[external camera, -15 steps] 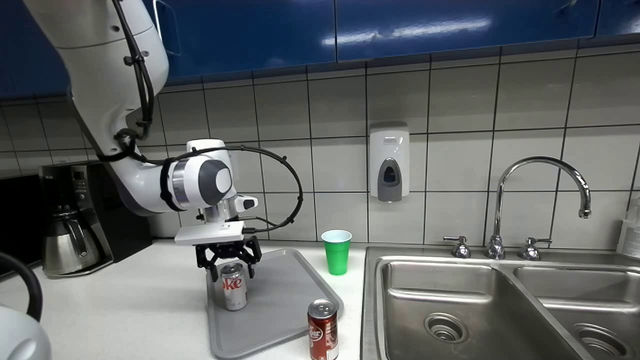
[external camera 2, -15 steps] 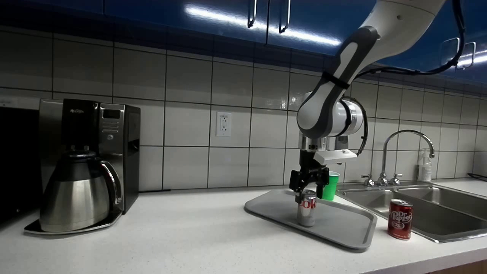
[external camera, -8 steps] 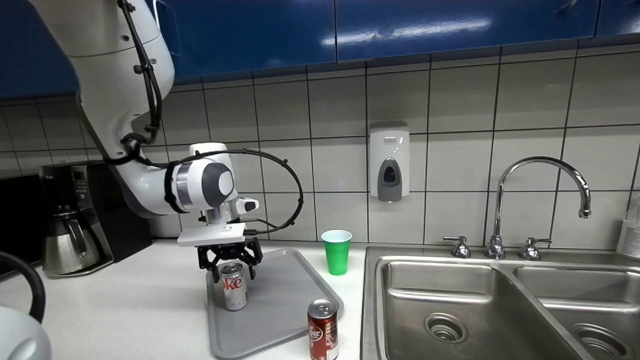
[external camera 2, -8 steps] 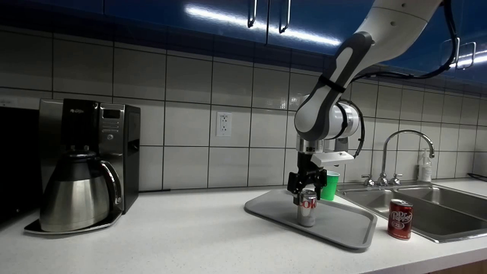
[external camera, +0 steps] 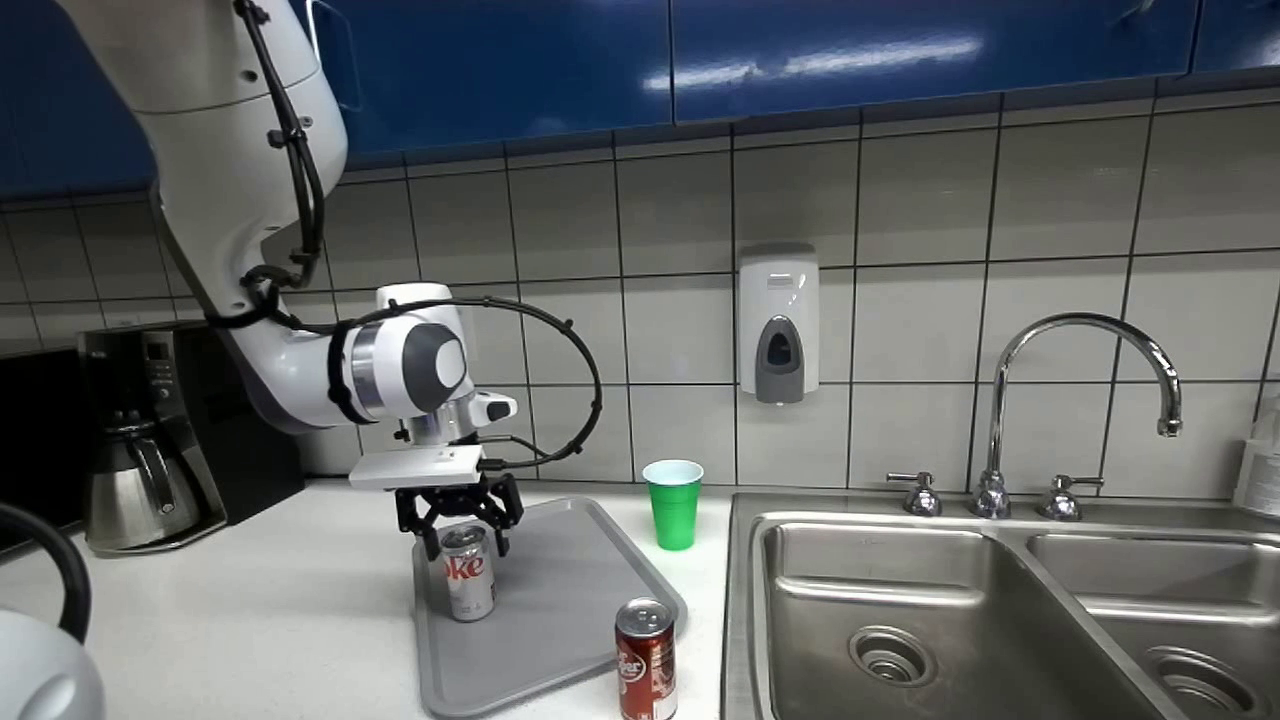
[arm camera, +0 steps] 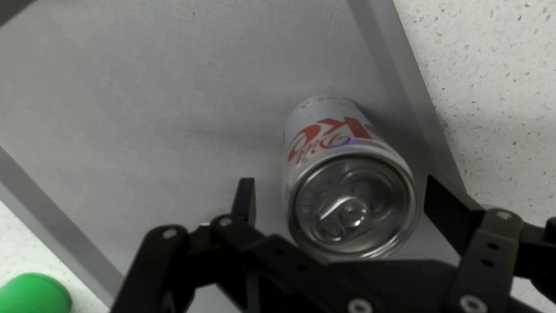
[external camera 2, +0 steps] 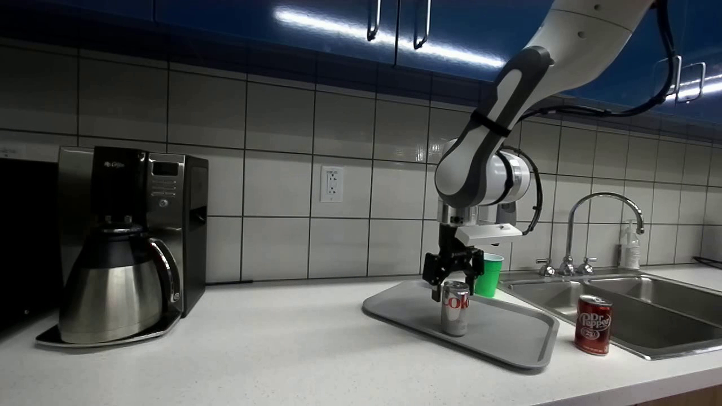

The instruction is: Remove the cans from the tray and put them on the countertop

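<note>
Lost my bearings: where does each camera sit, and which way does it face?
In an exterior view: camera nearer the sink, facing the tiled wall; arm and pincer left of centre.
In an exterior view: camera nearer the coffee maker, facing the same wall; arm and pincer right of centre.
Wrist view: at the arm's end, looking down at the Diet Coke can; pincer fingers at bottom.
All three views share that can, the grey tray and green plastic cup; both exterior views, the Dr Pepper can.
</note>
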`<action>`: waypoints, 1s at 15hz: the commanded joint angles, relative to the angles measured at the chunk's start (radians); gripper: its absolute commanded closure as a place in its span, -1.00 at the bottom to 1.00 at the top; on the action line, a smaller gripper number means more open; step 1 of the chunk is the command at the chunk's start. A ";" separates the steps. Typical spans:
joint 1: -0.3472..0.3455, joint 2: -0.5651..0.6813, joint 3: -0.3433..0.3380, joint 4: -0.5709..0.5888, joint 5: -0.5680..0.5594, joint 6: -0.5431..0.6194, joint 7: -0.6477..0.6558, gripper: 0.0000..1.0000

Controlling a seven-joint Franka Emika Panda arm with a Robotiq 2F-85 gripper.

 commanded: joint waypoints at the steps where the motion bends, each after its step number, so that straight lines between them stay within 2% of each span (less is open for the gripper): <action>1: 0.015 -0.001 -0.006 0.011 -0.023 -0.019 0.057 -1.00; 9: 0.017 -0.002 -0.005 0.009 -0.021 -0.027 0.064 -1.00; 10: 0.016 -0.004 -0.005 0.006 -0.020 -0.022 0.062 -0.50; 11: 0.016 -0.004 -0.005 0.006 -0.020 -0.023 0.062 -0.47; 15: 0.016 -0.007 -0.004 0.004 -0.018 -0.024 0.059 0.16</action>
